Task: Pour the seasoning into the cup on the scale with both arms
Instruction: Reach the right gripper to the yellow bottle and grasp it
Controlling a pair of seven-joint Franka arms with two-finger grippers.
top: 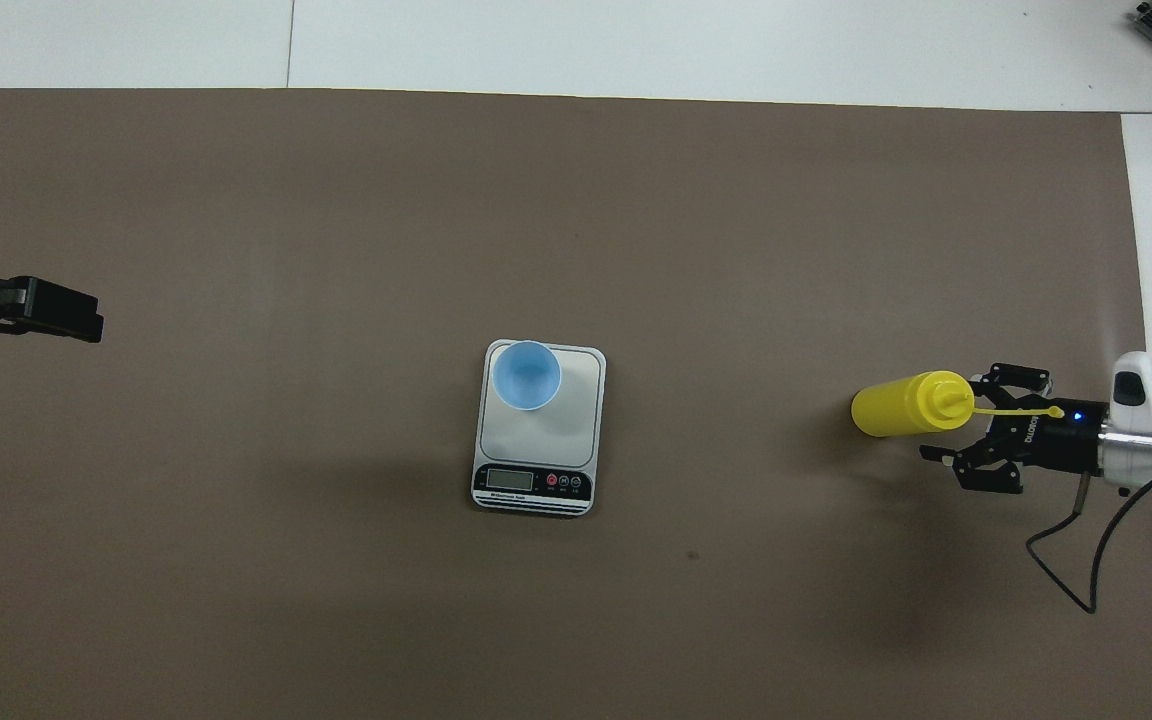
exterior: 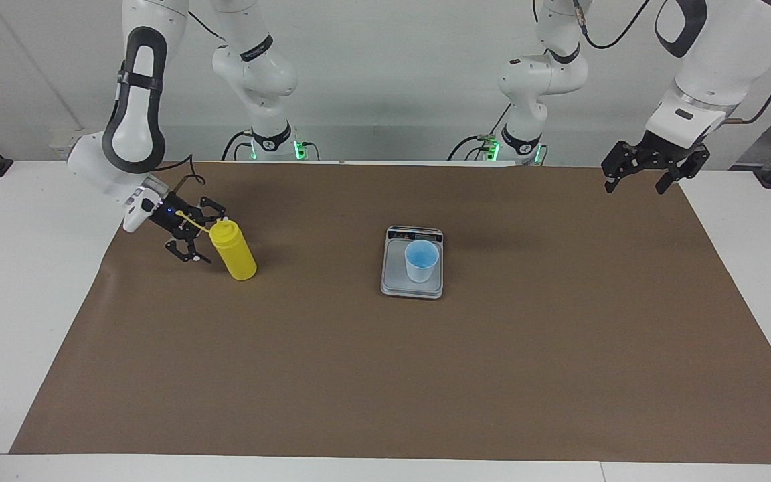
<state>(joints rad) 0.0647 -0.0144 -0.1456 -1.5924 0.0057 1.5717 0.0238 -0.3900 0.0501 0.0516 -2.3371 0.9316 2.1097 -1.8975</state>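
- Brown-covered surface (exterior: 385, 375) carrying everything; scale and bottle well apart on it.
- Right gripper (exterior: 193, 234) low at the right arm's end of the surface, beside the top of the bottle, jaws spread wide, 1 finger on either side of the nozzle level but not closed on anything.
- Left gripper (exterior: 646, 175) raised over the edge at the left arm's end, waiting, jaws apart and empty.
- Silver-grey kitchen scale (exterior: 395, 284) mid-surface, dark display strip toward the robots.
- Yellow squeeze bottle (exterior: 233, 251) upright near the right arm's end; cylindrical, cone nozzle, thin cap strap trailing toward the right gripper. Likely light, soft-walled and smooth: best taken around the middle of the body with a gentle squeeze, since a hard pinch could squirt contents or let it slip.
- Light-blue cup (exterior: 421, 260) standing on the weighing plate, toward its edge farther from the display; tapered, handleless, apparently empty. Probably very light and easily tipped by a nudge.
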